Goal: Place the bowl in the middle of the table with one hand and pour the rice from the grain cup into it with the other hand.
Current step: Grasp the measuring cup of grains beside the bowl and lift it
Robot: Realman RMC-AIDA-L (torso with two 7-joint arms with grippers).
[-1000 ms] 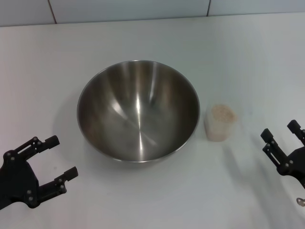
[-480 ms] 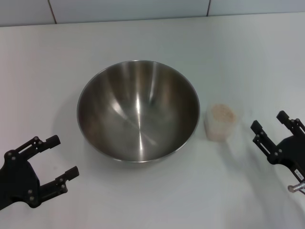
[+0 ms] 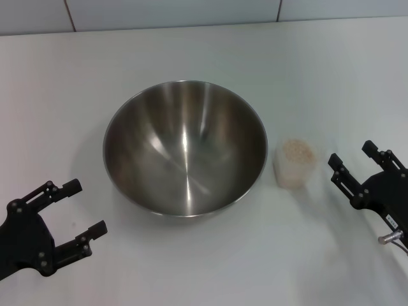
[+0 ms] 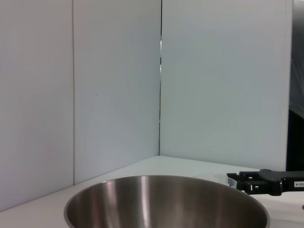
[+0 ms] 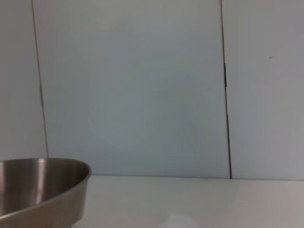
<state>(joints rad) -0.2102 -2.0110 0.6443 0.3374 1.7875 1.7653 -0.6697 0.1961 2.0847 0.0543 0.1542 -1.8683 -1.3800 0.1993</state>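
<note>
Cup (image 3: 294, 164) of rice (image 3: 298, 150) upright on desk (image 3: 331, 70), just right of bowl (image 3: 185, 148) | right gripper (image 3: 356, 166) nearer, fingers wide, cup lies to its left | left gripper (image 3: 81, 209) open, idle near-left | you approach leftward.

We see the bowl (image 3: 185, 148) at the frame's centre on the table (image 3: 191, 51), the grain cup (image 3: 294, 163) just right of it, rice (image 3: 298, 150) inside the cup.
</note>
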